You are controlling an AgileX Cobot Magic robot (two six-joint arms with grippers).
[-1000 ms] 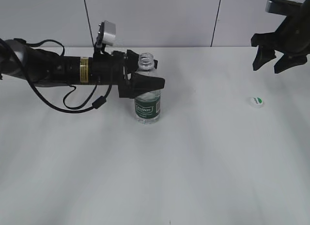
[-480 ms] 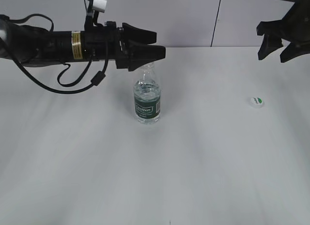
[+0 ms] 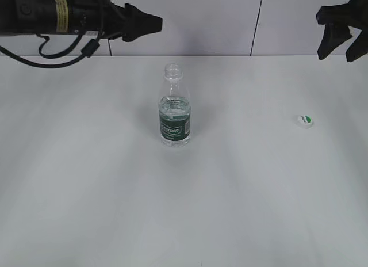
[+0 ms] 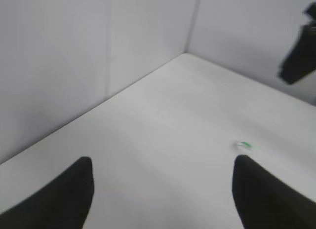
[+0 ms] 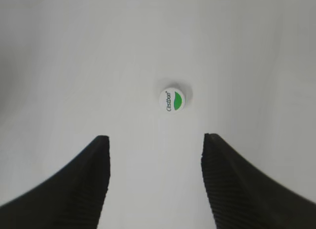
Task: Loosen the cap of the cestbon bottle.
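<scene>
Cestbon bottle [image 3: 175, 106] stands upright near the middle of the tabletop [image 3: 184, 209], green label band facing you, neck bare and open at the top. Nothing touches it, so it's standing on its own base, part full of water, which likely keeps it steady unheld.

Cap [image 3: 305, 121] is off the bottle, lying flat well to the right on the tabletop, leaf mark up. In the right wrist view the cap [image 5: 175, 99] sits between and beyond the two fingers, clear of both. That reads as a cap set down and let go, so you can judge the loosening as done, actually past loosened, fully removed.

Farther back, right end effector [image 3: 343, 41] hangs high at the far right edge, fingers spread apart, holding nothing, above and behind the cap. Left end effector [image 3: 144, 24] is high and left of centre, pointing right, well above and left of the bottle neck. Left wrist view shows its fingers spread wide with only tabletop and walls between them, the cap [image 4: 243, 146] a small blurred dot in the distance. Both arms are clear of the bottle, the left one still moving away.
</scene>
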